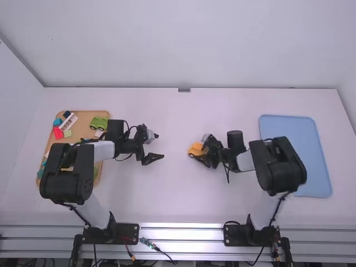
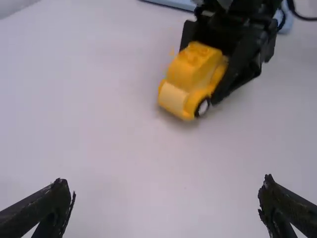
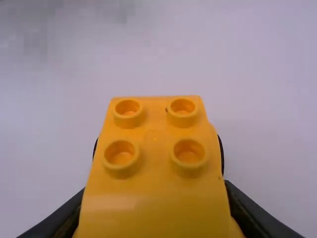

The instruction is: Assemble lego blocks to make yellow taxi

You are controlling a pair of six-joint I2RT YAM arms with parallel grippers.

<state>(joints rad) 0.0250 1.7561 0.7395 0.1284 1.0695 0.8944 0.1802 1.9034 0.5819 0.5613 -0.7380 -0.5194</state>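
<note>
One white table (image 1: 167,194) lies around the yellow toy car (image 2: 194,72), which is near the table's middle. One blue tray (image 1: 295,156) is well to the right of the car. One tan tray (image 1: 86,119) is well to the car's left and holds several blocks. There are two grippers. The left gripper (image 1: 159,147) is left of the car, apart from it, its two fingers wide apart with nothing between them. The right gripper (image 1: 198,148) is at the car, one finger against each flank, holding it.

The car is upright, studs on top. Its long axis runs roughly left to right in the high view, one end pointing toward the left gripper; I cannot tell whether that end is front or rear.

Among the blocks in the tray left of the car are one green wheeled piece (image 1: 99,123), one white striped block (image 1: 68,122) and one red block (image 1: 58,133). Four round studs (image 3: 188,151) top the car, in two rows of two.
</note>
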